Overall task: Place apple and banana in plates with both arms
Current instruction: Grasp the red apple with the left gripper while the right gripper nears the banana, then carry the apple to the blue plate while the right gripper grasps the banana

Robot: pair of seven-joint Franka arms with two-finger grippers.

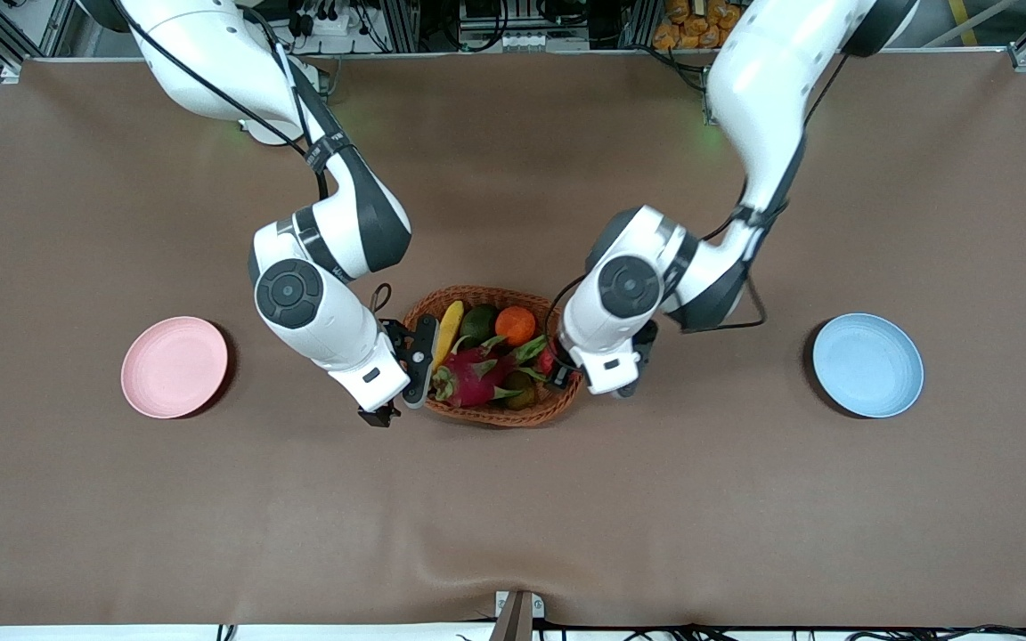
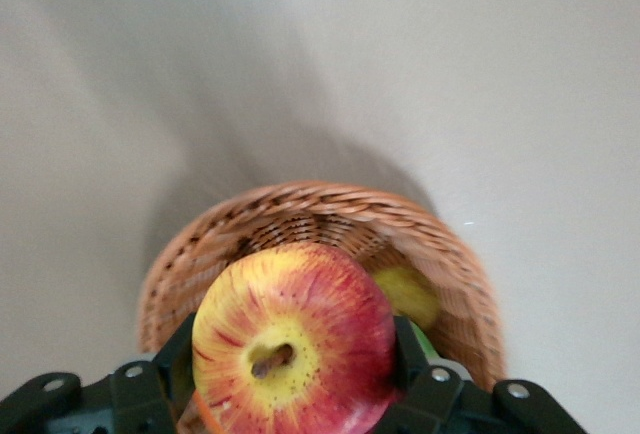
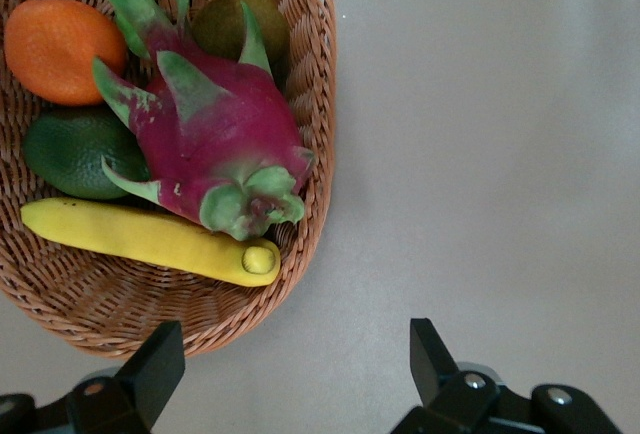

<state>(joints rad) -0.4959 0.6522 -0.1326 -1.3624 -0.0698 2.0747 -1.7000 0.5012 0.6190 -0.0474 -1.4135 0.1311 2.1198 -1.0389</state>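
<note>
At frame centre sits the wicker basket (image 1: 495,356). The left gripper (image 2: 295,394) has its jaws clamped on the apple (image 2: 292,339), lifted just above the basket rim, ready for the blue plate (image 1: 867,364) at right. The right gripper (image 3: 295,369), jaws apart, hangs beside the banana (image 3: 150,239), which lies in the basket; the pink plate (image 1: 175,366) waits at left.

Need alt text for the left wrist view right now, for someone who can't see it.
The left gripper is shut on a red and yellow apple, stem end facing the camera, held over a wicker basket on a plain tabletop. A yellowish-green fruit shows in the basket beside the apple.
</note>
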